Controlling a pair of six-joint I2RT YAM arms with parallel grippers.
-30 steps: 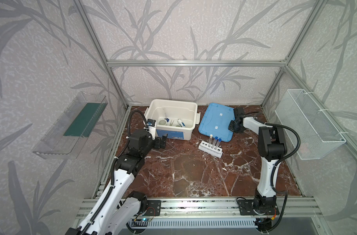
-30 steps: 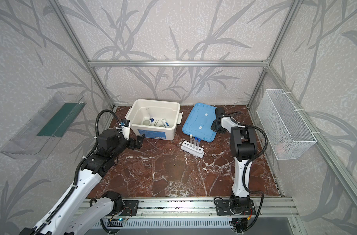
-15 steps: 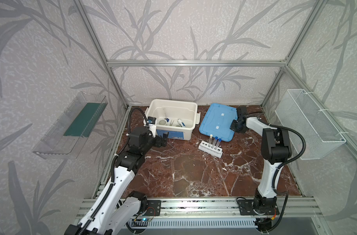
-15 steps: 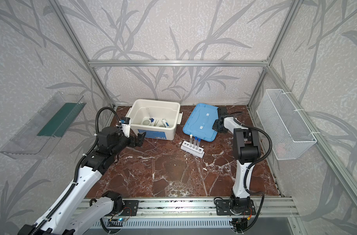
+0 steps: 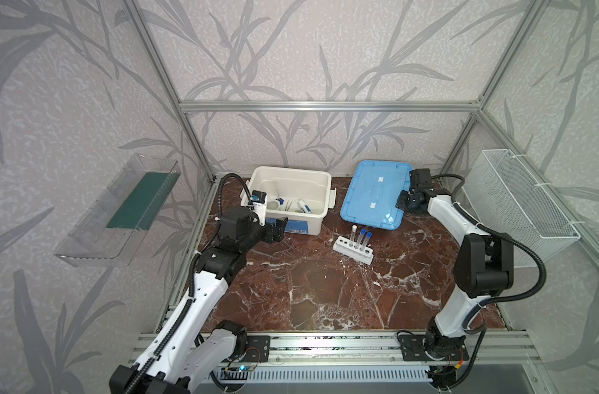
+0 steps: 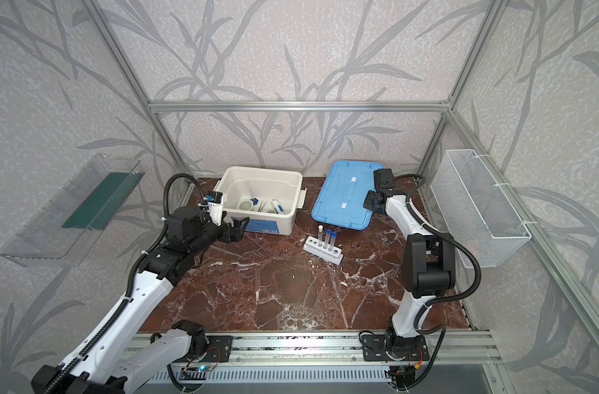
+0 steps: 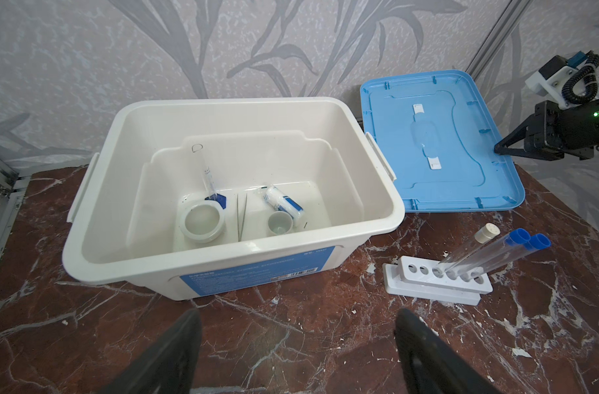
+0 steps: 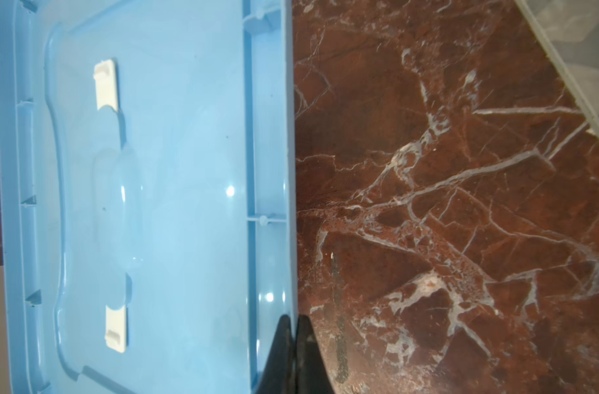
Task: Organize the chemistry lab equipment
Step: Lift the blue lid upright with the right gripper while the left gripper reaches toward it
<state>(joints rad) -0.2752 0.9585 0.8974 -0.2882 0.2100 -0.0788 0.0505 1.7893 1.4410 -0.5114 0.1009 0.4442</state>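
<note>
Three thin clear test tubes (image 7: pixel 485 255), one white-capped and two blue-capped, stand caps-up in a white six-hole rack (image 7: pixel 424 290) on the red marble table (image 7: pixel 291 341). They lean toward the light-blue plastic lid (image 7: pixel 462 170). In the open white plastic bin (image 7: pixel 359 170), the blue-based clear cylinder (image 7: pixel 207 175) points its mouth at the far wall. Metal tweezers (image 7: pixel 241 218) lie front-to-back between a large white ceramic cup (image 7: pixel 202 221) and a small white ceramic cup (image 7: pixel 280 223). The white blue-labelled bottle (image 7: pixel 284 204) lies slanted on its side just behind the small cup. The left hand (image 5: pixel 278 229) hovers empty before the bin, jaws wide apart. The right hand (image 8: pixel 293 322) is pinched closed on the lid's edge.
</note>
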